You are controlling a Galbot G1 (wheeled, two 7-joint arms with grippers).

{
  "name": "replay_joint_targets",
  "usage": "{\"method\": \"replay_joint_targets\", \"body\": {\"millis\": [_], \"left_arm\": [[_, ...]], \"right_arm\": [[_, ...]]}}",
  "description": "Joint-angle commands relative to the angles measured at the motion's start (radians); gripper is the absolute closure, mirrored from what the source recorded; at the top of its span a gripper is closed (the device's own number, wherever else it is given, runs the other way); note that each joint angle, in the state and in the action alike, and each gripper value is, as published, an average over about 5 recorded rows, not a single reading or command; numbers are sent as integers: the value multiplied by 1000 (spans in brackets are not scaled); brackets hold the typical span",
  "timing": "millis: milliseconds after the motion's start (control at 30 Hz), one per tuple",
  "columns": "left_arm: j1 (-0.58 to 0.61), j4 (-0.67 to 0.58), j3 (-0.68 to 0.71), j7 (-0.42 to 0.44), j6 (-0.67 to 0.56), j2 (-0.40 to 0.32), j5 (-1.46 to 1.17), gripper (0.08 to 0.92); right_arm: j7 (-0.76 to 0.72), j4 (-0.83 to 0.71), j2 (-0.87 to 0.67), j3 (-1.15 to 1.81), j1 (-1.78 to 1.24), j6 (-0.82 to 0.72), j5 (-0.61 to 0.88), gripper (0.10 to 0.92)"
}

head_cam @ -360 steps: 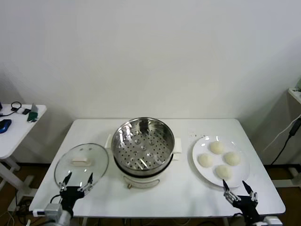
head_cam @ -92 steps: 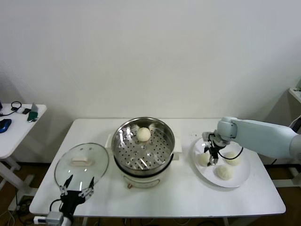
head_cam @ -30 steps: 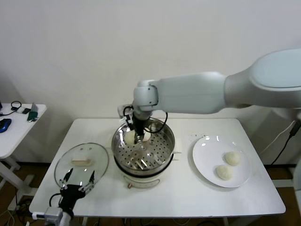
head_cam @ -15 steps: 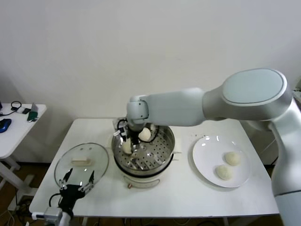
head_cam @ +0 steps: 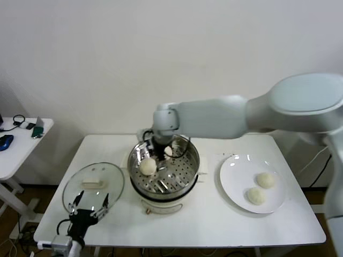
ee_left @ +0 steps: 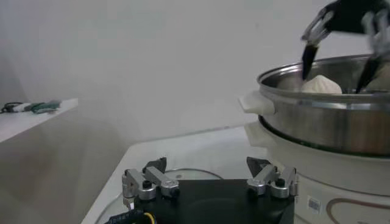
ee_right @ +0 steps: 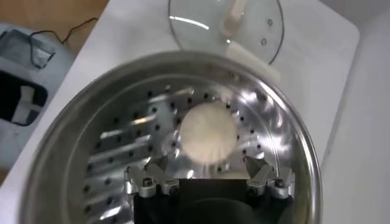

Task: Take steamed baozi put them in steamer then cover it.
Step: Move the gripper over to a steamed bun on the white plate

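Now right pincer point(head_cam: 154, 155) hangs open inside steamer point(head_cam: 185, 179), bun point(head_cam: 148, 167) dropped just below it. Two baozi point(head_cam: 260, 187) wait on plate point(head_cam: 234, 182), rightward, right arm's side. Left pincer point(head_cam: 88, 206) open, parked by lid point(head_cam: 92, 186).

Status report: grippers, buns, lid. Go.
Right gripper open above shiny steel steamer, cream-white bun released below. Two buns on white plate. Left gripper open, parked by clear glass lid. Nothing blocking.
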Motion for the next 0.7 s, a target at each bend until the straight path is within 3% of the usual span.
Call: {"method": "replay_joint_targets", "body": {"millis": [33, 233, 400, 533, 700], "left_arm": [[-1, -2, 3, 1, 2, 0, 6, 177], [-14, 1, 5, 3, 5, 0, 8, 177], [-20, 1, 9, 4, 9, -8, 16, 177], [-23, 0, 12, 4, 13, -21, 28, 177], [-22, -6, 12, 4, 17, -37, 41, 177]], "right_arm": [[-186, 215, -366, -185, 318, 100, 26, 203], [-211, 304, -601, -377, 386, 137, -95, 203], [-172, 313, -753, -413, 290, 144, -301, 203], [-141, 284, -818, -348, 149, 145, -440, 203], [-122, 231, -836, -240, 3, 138, -511, 203]]}}
